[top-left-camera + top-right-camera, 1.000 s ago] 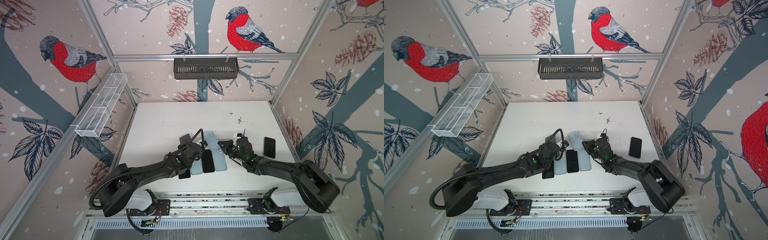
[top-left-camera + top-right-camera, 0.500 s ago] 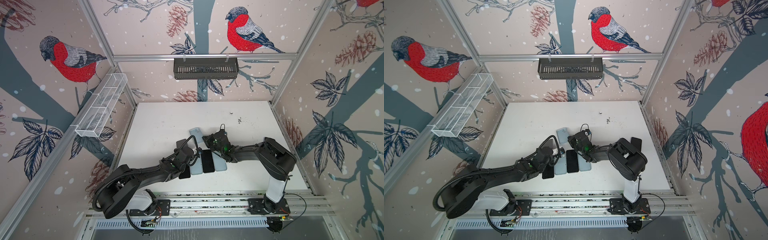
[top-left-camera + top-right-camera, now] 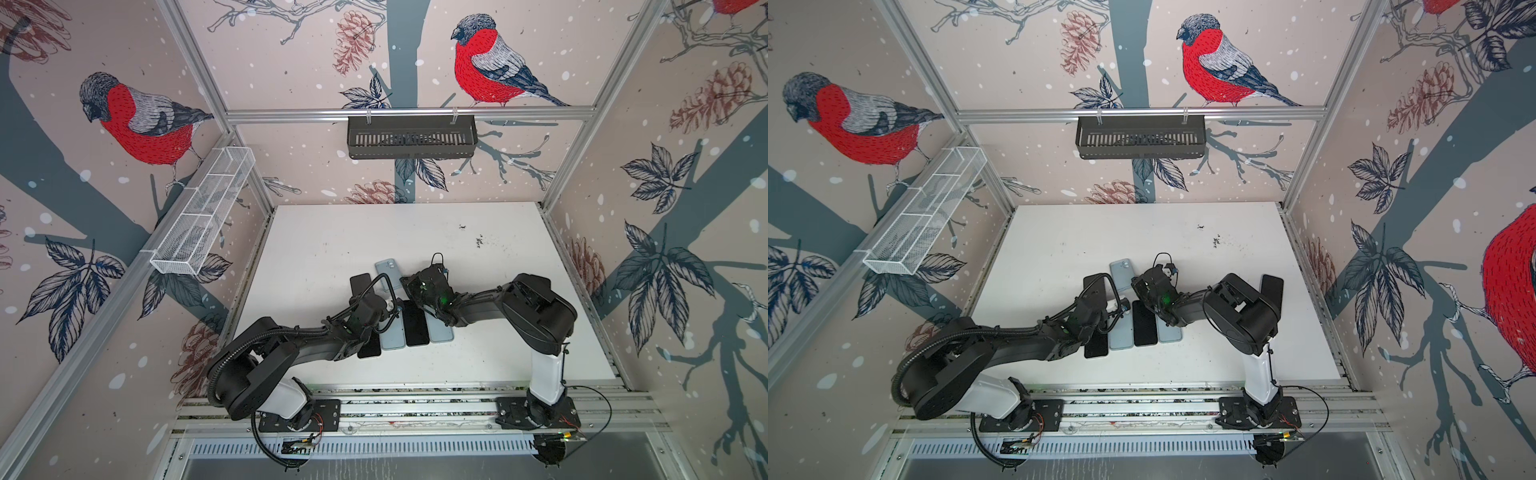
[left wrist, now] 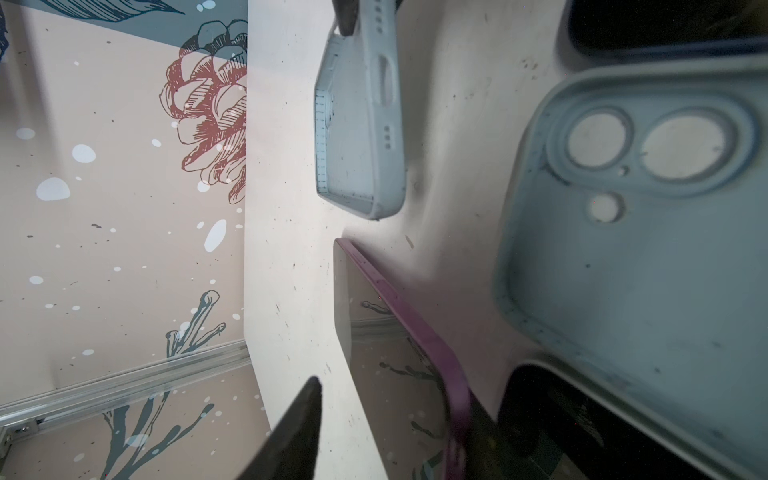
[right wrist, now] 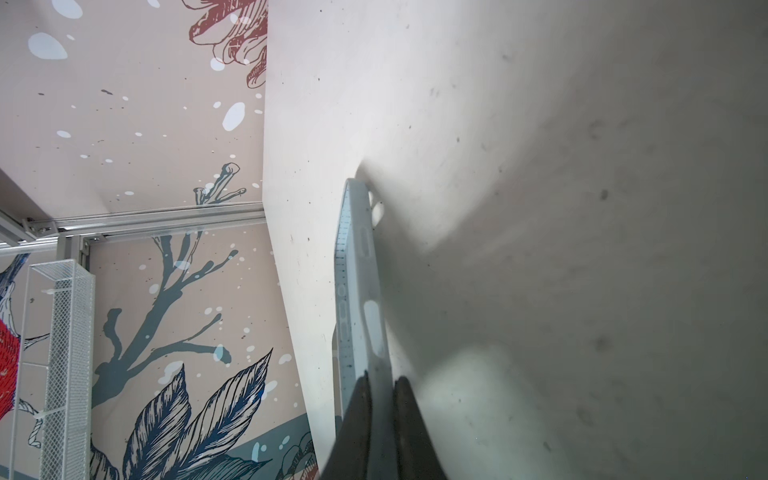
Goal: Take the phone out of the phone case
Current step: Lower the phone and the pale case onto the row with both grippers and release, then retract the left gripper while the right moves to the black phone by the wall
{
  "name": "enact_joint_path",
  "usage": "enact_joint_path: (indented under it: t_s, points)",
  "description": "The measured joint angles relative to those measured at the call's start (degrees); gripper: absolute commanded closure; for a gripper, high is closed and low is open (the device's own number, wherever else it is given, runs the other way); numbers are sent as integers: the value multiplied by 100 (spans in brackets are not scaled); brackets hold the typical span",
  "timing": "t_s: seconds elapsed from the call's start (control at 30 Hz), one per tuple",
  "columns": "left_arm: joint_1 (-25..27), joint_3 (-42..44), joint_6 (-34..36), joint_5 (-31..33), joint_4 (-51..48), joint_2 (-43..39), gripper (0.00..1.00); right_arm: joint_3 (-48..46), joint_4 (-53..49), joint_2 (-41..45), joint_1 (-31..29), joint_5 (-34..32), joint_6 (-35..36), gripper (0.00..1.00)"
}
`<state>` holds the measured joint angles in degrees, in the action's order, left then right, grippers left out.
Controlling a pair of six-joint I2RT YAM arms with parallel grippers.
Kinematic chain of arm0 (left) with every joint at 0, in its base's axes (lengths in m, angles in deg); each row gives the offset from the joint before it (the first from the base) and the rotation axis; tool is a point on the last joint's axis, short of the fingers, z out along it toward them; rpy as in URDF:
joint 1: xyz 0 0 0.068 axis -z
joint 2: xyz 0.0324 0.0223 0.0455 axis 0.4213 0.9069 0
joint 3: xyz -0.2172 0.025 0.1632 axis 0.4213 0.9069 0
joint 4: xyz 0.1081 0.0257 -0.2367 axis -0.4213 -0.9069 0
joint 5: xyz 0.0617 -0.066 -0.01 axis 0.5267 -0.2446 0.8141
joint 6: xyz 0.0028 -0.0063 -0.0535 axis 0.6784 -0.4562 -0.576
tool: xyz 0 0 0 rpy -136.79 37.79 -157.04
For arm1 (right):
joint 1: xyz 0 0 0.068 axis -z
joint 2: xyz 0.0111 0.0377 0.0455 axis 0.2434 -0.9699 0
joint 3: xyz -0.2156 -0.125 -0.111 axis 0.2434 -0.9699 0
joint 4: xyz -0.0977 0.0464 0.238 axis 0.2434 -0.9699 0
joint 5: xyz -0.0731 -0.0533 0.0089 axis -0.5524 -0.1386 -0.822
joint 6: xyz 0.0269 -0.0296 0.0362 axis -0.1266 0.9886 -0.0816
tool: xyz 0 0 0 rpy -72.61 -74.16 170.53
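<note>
1. Phone case point(image 5: 357, 291) — pale blue, edge-on in the right wrist view. One short end is pinched by the right gripper point(image 5: 382, 380), whose fingers are pressed together on its rim.
2. In both top views we find that case just beyond the middle of the table point(image 3: 374, 232), slanting, with its camera-cutout end toward the back wall. Whether its far corner touches the table we cannot tell.
3. Phone point(image 4: 390, 365): dark glass with a purple edge, close under the left wrist camera. It is apart from the held case, with bare table between them.
4. Left gripper point(image 3: 390, 308) sits just beside the right one, near mid-table. We see both fingers. One stands off the phone's glass with a strip of table showing between, so we read the jaws as spread. The second finger shows just past the phone's purple edge.
5. Beside the phone lies a pale-blue shell point(image 4: 644, 270) with two round lens holes — white table shows through them.
6. Nearer the front edge, a black handset point(image 3: 417, 328) lies flat between a left cover point(image 3: 392, 336) and a right cover point(image 3: 440, 332), both pale blue, side by side. Which of these is the lens-hole shell we cannot tell.
</note>
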<state>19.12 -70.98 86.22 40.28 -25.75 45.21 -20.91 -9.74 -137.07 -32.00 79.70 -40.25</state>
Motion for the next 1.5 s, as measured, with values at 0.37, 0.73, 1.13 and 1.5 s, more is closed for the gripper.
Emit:
enact_joint_path:
  t_s: [0.37,0.73,1.13,1.5]
  points:
    - [-24,22,-81,-35,94,-463,1,127,-4,-35,-142,55,2,41]
    - [-24,22,-501,-140,-223,-1279,1,92,-282,415,-133,393,387,18]
    - [-44,-533,-1449,195,-793,-1300,1,111,-1174,911,153,763,1436,13]
    - [-490,-2496,-4253,-138,-3047,-857,1,1502,-2745,232,411,975,3355,28]
